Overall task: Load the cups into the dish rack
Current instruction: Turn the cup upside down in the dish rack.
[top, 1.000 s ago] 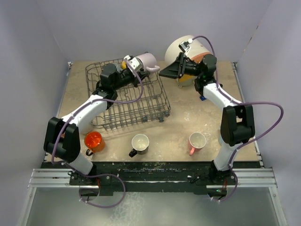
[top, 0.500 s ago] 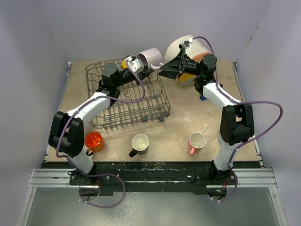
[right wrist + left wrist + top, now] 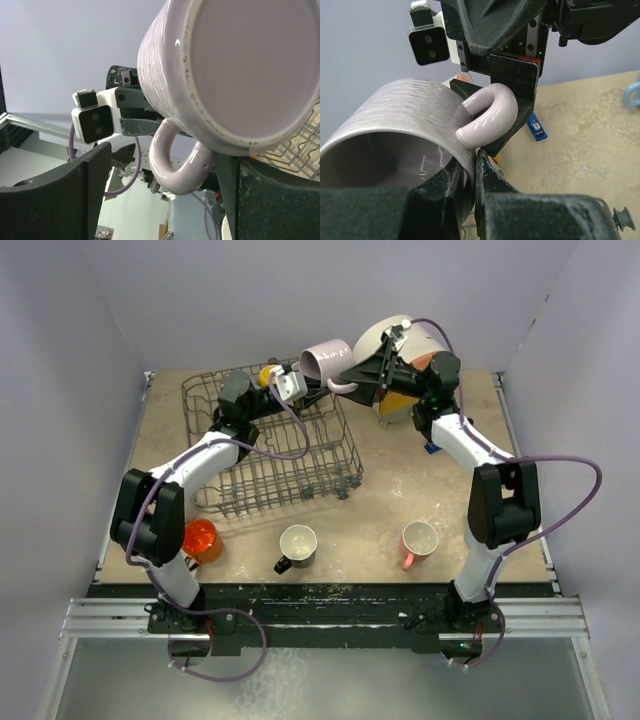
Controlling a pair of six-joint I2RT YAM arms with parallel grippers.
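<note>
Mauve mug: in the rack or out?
Out: left gripper holds the mug aloft near the rack's far corner, handle between the right gripper's open fingers.

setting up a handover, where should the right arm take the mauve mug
By the handle. The left gripper pinches the mauve mug by its rim wall, and the loop sticks out toward the right gripper, whose open jaws straddle it. Come straight in from that side and close across the loop.

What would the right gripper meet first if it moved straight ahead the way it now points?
The looped handle of the pale mauve ceramic mug that the left gripper holds by its rim. The handle lies between the open right gripper's fingers, so contact looks near.
</note>
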